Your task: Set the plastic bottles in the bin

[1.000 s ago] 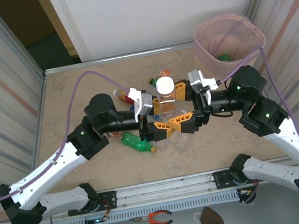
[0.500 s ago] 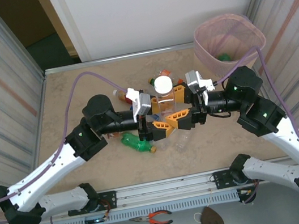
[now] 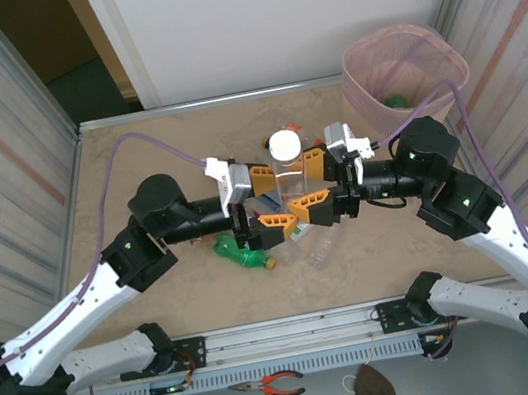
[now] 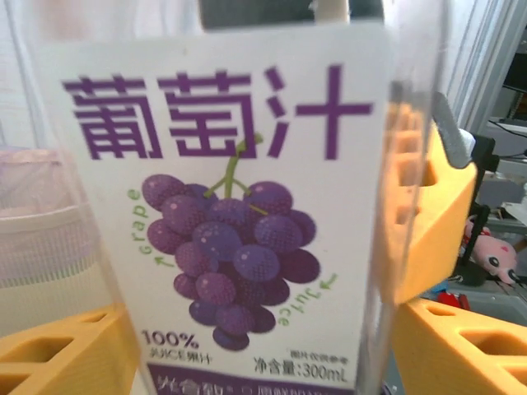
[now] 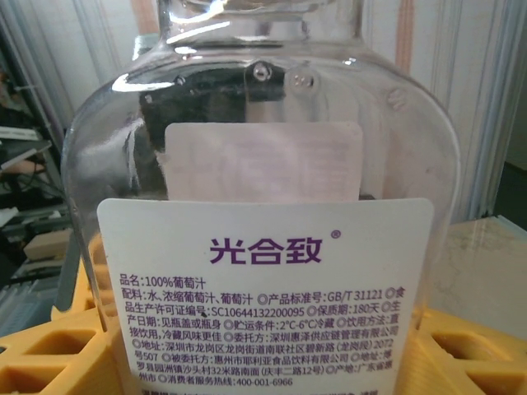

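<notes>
juice bottle (image 3: 289, 168): clear, white cap, upright at mid-table between the two grippers, above the other bottles. left wrist view shows its front label (image 4: 230, 206), purple grapes and "100%", "300ml". right wrist view shows the back label (image 5: 263, 247), small print under a purple heading.

right gripper (image 3: 305, 190): orange fingers (image 5: 469, 354) set one to each side of the bottle's lower body, clamped on it.

left gripper (image 3: 279, 198): reaches in from the opposite side, orange fingers (image 4: 49, 354) flanking the same bottle. they stand just off it.

bin (image 3: 363, 90): pale pink, mesh upper band, far right corner of the table (image 3: 136, 158), well apart from the held bottle. one green bottle (image 3: 393, 102) lies inside.

loose bottles on table: a second green bottle (image 3: 243, 252) lying on its side below the left gripper; a clear bottle (image 3: 318, 247) lying near it, below the right gripper; a small cluster with red and orange (image 3: 270, 143) just behind the juice bottle, partly hidden by the grippers.
</notes>
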`<state>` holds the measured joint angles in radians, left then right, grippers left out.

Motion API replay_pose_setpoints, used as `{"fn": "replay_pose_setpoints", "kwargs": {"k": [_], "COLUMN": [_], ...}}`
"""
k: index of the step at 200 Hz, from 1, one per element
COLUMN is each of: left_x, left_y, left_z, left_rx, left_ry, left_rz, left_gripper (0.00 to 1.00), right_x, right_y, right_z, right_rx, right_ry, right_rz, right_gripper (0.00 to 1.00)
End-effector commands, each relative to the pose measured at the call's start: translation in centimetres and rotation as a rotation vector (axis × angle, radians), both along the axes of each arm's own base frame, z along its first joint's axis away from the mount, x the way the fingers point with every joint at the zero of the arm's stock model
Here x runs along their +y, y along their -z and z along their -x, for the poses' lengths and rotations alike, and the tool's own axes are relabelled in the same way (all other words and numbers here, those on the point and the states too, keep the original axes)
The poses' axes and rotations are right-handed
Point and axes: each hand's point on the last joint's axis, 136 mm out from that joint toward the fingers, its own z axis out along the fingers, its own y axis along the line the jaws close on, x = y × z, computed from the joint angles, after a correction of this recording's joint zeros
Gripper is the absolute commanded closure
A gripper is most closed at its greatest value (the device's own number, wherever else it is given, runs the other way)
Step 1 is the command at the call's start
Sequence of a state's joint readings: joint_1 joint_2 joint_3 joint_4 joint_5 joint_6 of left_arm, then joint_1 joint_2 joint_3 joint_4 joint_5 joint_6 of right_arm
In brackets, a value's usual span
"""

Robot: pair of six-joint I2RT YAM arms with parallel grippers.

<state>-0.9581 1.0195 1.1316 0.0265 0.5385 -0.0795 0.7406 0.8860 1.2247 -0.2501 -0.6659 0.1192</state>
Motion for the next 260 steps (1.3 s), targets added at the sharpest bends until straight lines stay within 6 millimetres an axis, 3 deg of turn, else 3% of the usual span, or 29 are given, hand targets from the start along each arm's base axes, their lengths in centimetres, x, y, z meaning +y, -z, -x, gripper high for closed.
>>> {"fn": "replay_pose_setpoints", "kwargs": {"k": [1,48,84,118,158,187,222,260], "left_x": [1.3,2.6,3.1,3.3,3.4,3.5,3.5,3.7], "left_y": [-0.6,0.8,2.0,2.7,3.3,3.6,3.9,4.2], "left_z": [-0.2,-1.1,-1.9,-2.0,-2.2,-2.2,-2.3,-2.4], "left_rx": [-0.035,-0.011,0.019,0.032,0.046,0.051,0.056,0.067], "left_ry": [-0.051,-0.142,-0.195,-0.209,-0.223,-0.226,-0.233,-0.242], "left_rz": [0.021,-0.006,-0.037,-0.049,-0.055,-0.06,-0.06,-0.063], "left_gripper": [0.2,0.19,0.19,0.19,0.2,0.2,0.2,0.2], "right_x": [-1.0,-3.8,-8.8,-14.1,-21.2,-26.0,-29.3,-30.6], "right_y": [-1.6,-1.9,-2.0,-0.2,1.8,3.8,7.1,10.3], "right_z": [-1.3,-6.6,-12.2,-18.5,-24.2,-27.9,-31.3,-34.2], "right_rx": [-0.046,-0.02,0.059,0.169,0.336,0.535,0.817,1.012], "right_ry": [0.117,0.373,0.624,0.85,1.096,1.259,1.35,1.402], "right_rz": [-0.005,0.041,0.053,0.112,0.11,0.025,-0.15,-0.318], "right_gripper": [0.49,0.49,0.5,0.52,0.52,0.58,0.59,0.59]}}
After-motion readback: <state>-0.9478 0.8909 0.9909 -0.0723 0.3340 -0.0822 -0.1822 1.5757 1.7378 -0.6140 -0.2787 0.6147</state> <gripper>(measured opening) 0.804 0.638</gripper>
